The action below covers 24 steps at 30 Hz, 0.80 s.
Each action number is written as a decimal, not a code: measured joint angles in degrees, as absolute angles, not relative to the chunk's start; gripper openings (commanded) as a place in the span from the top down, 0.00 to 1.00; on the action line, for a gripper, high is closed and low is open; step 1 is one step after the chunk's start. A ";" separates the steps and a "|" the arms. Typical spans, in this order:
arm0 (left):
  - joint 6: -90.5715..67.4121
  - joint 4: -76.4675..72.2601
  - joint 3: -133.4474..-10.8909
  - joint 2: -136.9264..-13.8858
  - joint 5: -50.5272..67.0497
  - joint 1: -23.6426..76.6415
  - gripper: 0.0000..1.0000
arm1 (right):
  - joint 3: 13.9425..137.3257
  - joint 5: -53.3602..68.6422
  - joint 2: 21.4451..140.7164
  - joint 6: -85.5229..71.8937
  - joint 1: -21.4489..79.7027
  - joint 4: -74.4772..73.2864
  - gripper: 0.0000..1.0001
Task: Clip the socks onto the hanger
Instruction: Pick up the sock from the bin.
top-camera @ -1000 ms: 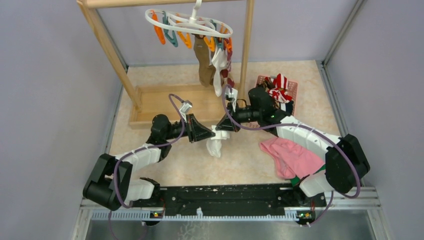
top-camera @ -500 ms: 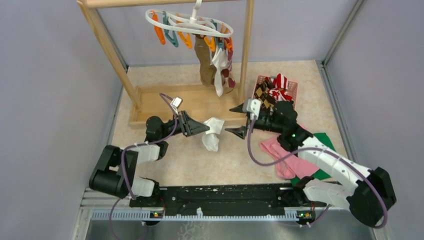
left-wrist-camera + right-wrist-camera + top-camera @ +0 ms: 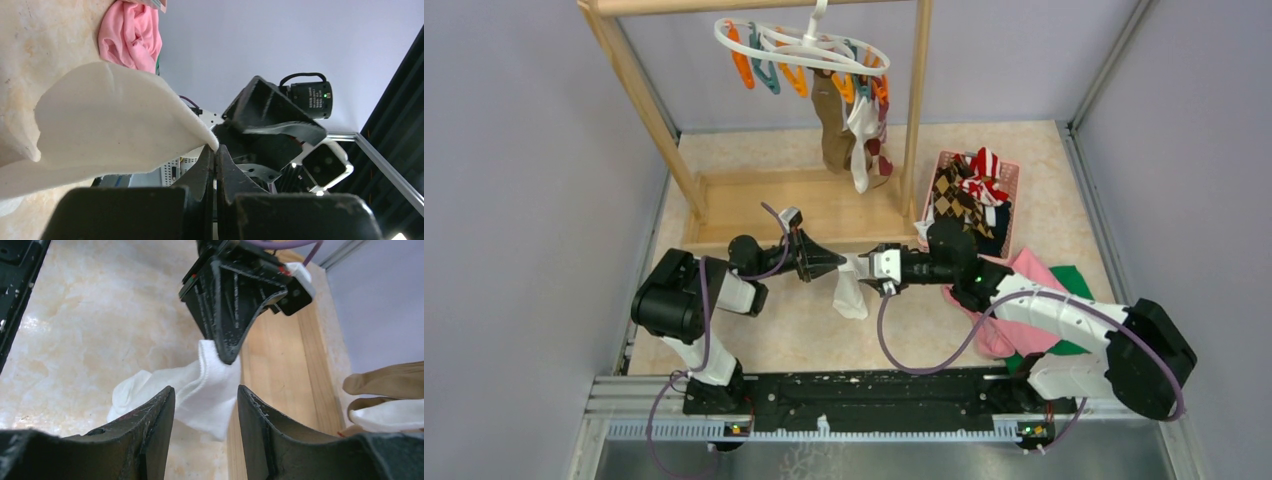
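Left wrist view: the left gripper (image 3: 215, 156) is clenched on the edge of a white sock (image 3: 110, 120), whose lower part is cut off by the frame. Right wrist view: the right gripper (image 3: 205, 392) stands with jaws apart, facing that sock; contact cannot be confirmed. The sock hangs between the two grippers, above the table (image 3: 774, 330). Behind, the hanger (image 3: 808, 40) hangs from the wooden rack (image 3: 636, 80), its far clips partly hidden by hung socks (image 3: 834, 125). A pink cloth (image 3: 992, 335) lies partly under the right arm.
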<state>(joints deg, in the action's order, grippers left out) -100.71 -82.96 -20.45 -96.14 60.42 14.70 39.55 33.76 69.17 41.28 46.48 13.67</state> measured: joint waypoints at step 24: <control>-103.00 -83.24 -21.02 -96.14 60.40 14.70 0.93 | 39.57 19.03 76.14 43.99 52.10 19.31 0.91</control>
<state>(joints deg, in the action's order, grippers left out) -103.00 -83.24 -21.02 -96.14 60.40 14.70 39.57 19.03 76.14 43.99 52.10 19.31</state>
